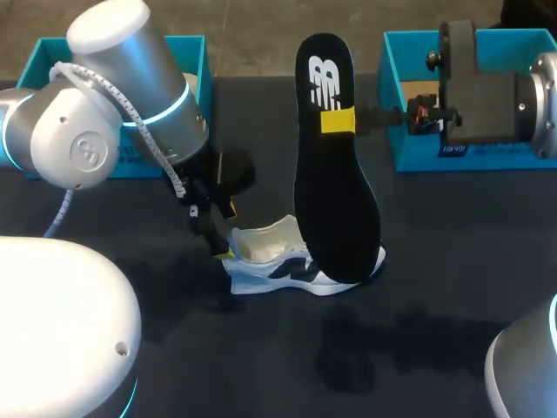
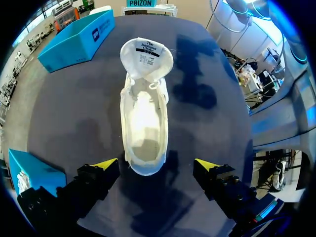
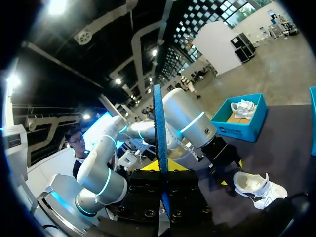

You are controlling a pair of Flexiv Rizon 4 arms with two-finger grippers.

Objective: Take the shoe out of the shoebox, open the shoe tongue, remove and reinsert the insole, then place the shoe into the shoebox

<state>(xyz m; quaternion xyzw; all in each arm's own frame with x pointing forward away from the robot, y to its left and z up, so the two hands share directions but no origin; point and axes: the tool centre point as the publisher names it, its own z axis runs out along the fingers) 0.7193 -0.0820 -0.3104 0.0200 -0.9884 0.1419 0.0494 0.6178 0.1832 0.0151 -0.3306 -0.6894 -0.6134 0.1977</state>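
Reinsertion is the step in hand: the right pincer [image 1: 339, 120] clamps the insole [image 1: 335, 192] upright above the shoe [image 1: 287, 261], and the left pincer [image 2: 155, 165] gapes wide at the shoe's heel. Next, I judge, feed the insole toe-first into the shoe.

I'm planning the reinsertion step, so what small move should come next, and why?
Probably close the left end effector on the heel of the white mesh sneaker. Its fingers stand open either side of the heel, not touching it, while the right end effector holds the black foam insole upright near the shoe, so steadying it first seems wise.
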